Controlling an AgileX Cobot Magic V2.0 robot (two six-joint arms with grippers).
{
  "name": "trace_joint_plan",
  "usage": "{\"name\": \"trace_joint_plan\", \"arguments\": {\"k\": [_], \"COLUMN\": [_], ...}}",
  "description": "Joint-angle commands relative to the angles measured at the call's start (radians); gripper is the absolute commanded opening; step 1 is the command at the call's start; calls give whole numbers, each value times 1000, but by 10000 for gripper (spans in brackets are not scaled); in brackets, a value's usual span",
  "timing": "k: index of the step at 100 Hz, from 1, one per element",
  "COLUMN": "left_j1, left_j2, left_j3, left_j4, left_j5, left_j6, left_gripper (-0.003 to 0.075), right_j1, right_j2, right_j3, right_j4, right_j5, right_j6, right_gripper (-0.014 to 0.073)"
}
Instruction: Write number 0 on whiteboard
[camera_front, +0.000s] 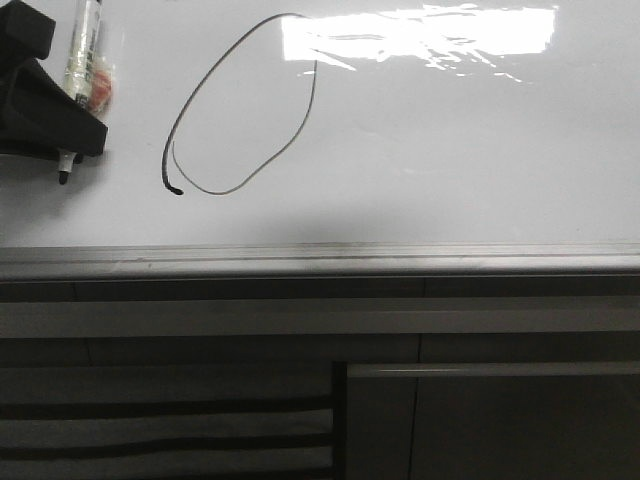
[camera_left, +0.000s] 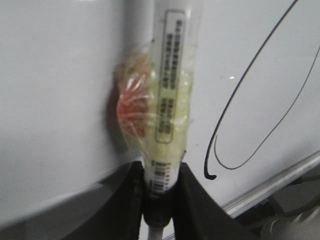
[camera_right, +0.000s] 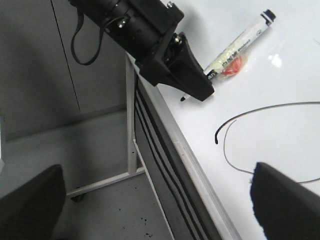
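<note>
Already the number 0 (camera_front: 245, 105) sits finished on the whiteboard (camera_front: 450, 150). The left gripper (camera_front: 62, 135), jaws clamped on the marker (camera_front: 80, 60), hangs just beside the loop's dark blob. A stray dip there would smear or add a line. The right gripper's (camera_right: 150, 200) jaws stand apart, empty.

Even, cool overhead lighting. A bright rectangular glare patch lies across the top centre-right of the glossy whiteboard (camera_front: 450, 150), by the far end of the number 0 (camera_front: 240, 105). A soft shadow band runs along the near edge rail. The left wrist view is blurred (marker (camera_left: 172, 100) label unreadable); dark cabinet panels (camera_front: 480, 420) underexposed.
</note>
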Motion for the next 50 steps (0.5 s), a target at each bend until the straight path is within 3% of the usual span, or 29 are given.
{"name": "trace_joint_plan", "arguments": {"k": [1,50], "left_j1": [-6,-6], "left_j2": [-19,-19], "left_j3": [-31,29], "left_j4": [-32,-32], "left_j5": [-6,28], "left_j6": [1,-32], "left_gripper": [-20,-20], "right_j1": [2,2], "right_j2": [-27,-27], "right_j3": [-31,-31], "right_j4": [21,21], "right_j5": [-34,-5], "right_j6": [-4,-4], "right_gripper": [651,651]}}
